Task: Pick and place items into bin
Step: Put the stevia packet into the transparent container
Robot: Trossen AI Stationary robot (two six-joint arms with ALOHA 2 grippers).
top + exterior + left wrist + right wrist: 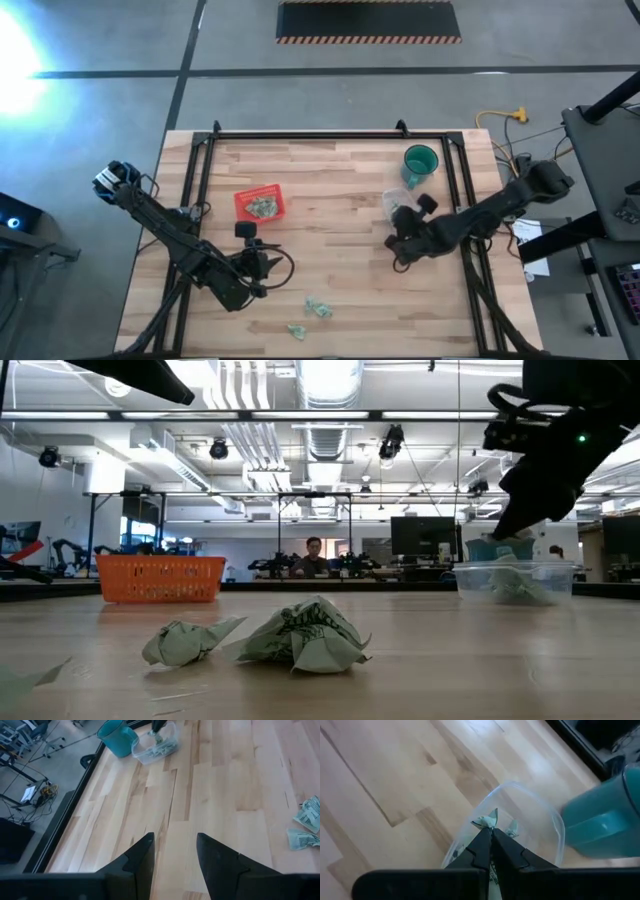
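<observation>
Small pale green-and-white crumpled items lie on the wooden table: two near the near edge (318, 308) (297, 330), large in the low view (300, 635) (185, 642). More items fill the red tray (260, 204) and the clear plastic container (395, 200) beside the teal cup (420, 162). My right gripper (490, 832) hovers above the clear container (520, 815), shut on one item. My left gripper (173, 840) is open over bare table near the table's near-left part (262, 262), with two items (310, 815) off to its side. My right gripper pinches a small crumpled item (489, 820) between its two fingertips. Only a bit of the item pokes out past the tips. The fingers slant downward over the clear container's opening, and the item is lifted clear above the pieces inside.
A black metal frame (200, 160) runs along the table's far, left and right sides. The teal cup (605, 820) stands close beside the clear container. Bare wood lies between the red tray and the container. A person (314, 555) sits far behind the table.
</observation>
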